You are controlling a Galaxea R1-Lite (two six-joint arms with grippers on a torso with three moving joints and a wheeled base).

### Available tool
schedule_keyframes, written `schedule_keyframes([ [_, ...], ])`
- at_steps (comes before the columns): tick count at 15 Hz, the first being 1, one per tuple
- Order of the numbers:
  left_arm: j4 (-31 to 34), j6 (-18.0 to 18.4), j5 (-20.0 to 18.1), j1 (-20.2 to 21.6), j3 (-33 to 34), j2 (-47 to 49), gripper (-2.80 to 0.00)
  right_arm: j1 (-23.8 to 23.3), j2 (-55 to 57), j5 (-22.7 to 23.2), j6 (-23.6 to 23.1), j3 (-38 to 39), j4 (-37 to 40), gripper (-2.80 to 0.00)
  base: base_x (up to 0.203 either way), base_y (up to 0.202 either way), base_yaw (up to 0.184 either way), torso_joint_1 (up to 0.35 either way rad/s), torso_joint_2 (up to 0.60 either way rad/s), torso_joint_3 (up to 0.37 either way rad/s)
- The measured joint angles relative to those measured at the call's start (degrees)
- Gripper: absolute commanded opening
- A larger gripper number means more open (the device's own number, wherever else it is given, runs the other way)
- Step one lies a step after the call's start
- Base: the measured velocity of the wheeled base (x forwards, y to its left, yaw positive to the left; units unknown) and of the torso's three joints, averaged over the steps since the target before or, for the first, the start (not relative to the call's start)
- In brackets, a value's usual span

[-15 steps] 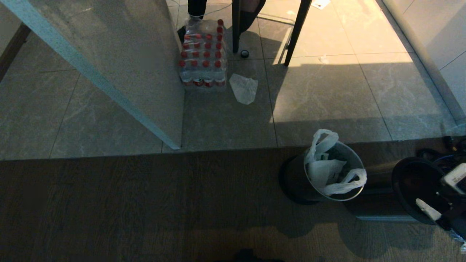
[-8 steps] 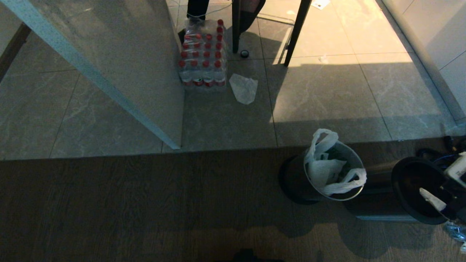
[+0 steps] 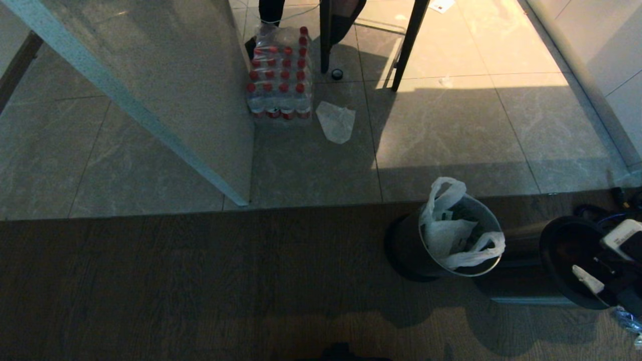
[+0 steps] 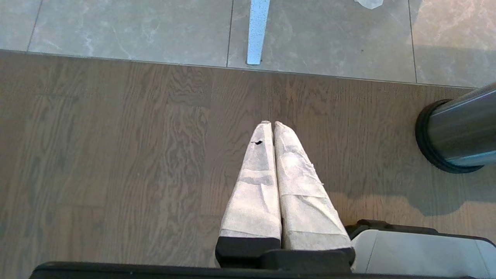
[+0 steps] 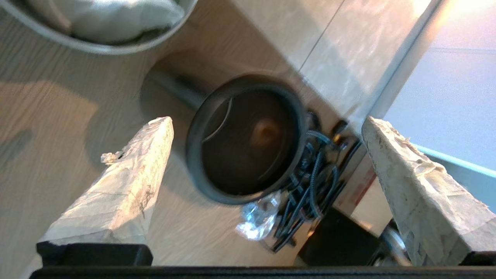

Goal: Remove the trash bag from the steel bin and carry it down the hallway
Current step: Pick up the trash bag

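One trash bag point(image 3: 454, 233) lines the steel bin point(image 3: 409, 250), which stands on the wood-look floor right of centre in the head view, just near of the strip where the tiles begin. The bag's two loop handles flop over the rim, one at the far left side and one at the near right side, so they offer themselves as the obvious places to take hold. The body of the bag sags crumpled inside the bin, so it judges as light.

Just right of that bin stands a second, dark round container point(image 5: 244, 139), empty as far as can be seen, with a tangle of black cables point(image 5: 314, 182) at its far right side. The right gripper point(image 5: 267, 178) hovers over this container, its jaws spread wide and holding nothing; it sits right of the bag and apart from it, probably because it is on its way toward the near right handle.

The left gripper point(image 4: 273, 128) hangs parked over bare floor to the left, its jaws pressed together on nothing.

Farther off on the tiles lie a flat white scrap point(image 3: 336, 122) and a pack of red-capped bottles point(image 3: 281, 75).
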Motion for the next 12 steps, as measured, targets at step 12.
schedule_keyframes([
  [12, -0.1, -0.1, 0.0, 0.0, 0.0, 0.0, -2.8, 1.2, 4.0, 4.8, -21.7, 5.1, -2.3, 0.0, 0.0, 0.0, 0.0, 0.002, 0.0, -0.094],
])
